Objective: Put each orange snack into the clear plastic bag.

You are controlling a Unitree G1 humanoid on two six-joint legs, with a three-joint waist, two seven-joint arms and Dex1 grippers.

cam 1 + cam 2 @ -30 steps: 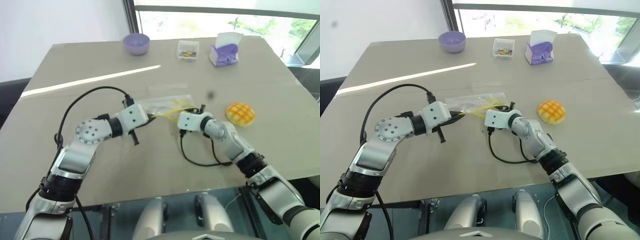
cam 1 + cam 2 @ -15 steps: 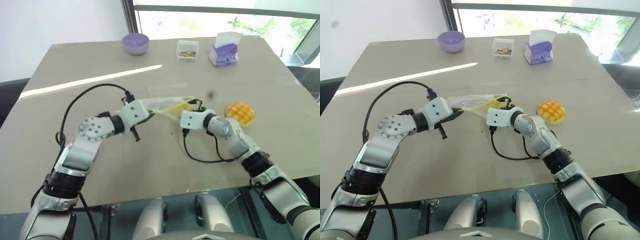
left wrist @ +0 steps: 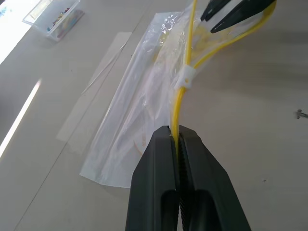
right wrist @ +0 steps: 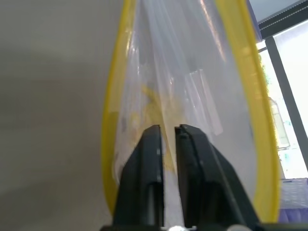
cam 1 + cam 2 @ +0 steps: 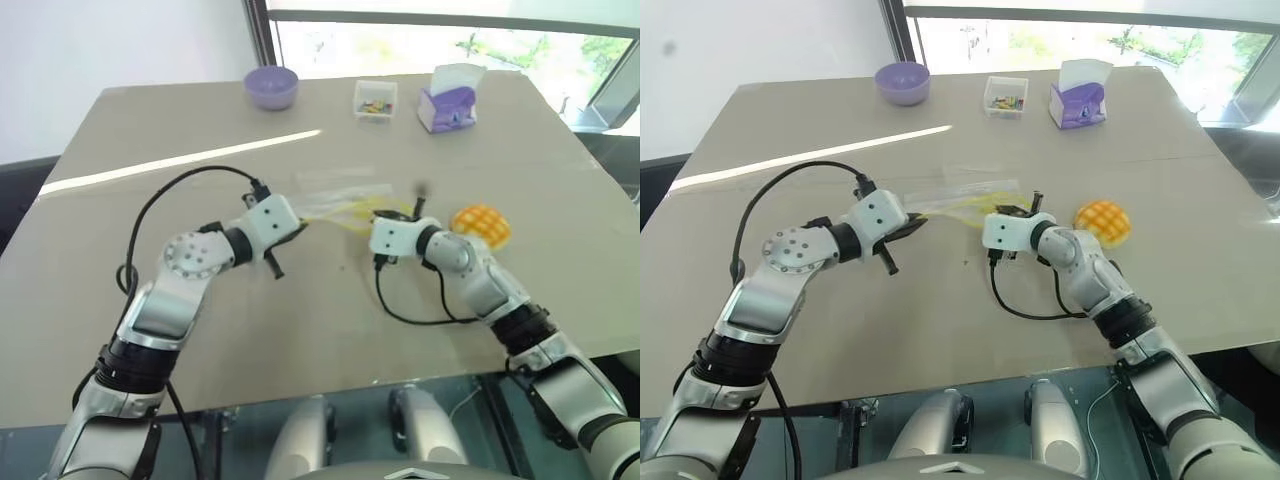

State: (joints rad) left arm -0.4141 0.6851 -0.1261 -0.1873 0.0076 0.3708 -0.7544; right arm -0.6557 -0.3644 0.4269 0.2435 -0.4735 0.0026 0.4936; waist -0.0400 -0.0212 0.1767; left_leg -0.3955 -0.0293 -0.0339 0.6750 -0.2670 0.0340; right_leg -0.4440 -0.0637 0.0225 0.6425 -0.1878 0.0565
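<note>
the left tool [image 3: 179, 132] is clenched on the yellow seal strip of the clear plastic bag [image 3: 144, 106], which lies mid-worktop [image 5: 300, 330]. the right tool [image 4: 166, 130] reaches into the bag's mouth, fingers slightly parted, gripping nothing clearly. the orange snack [image 5: 481, 226] sits just beside the right arm.

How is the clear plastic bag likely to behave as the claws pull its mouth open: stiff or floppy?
Probably floppy: the clear plastic bag lies wrinkled and flat on the table where unsupported. Its yellow seal strip bows into a loop between the left claw and right claw, so the mouth likely collapses if released. It looks light, and may slide when the orange snack is pushed in.
</note>
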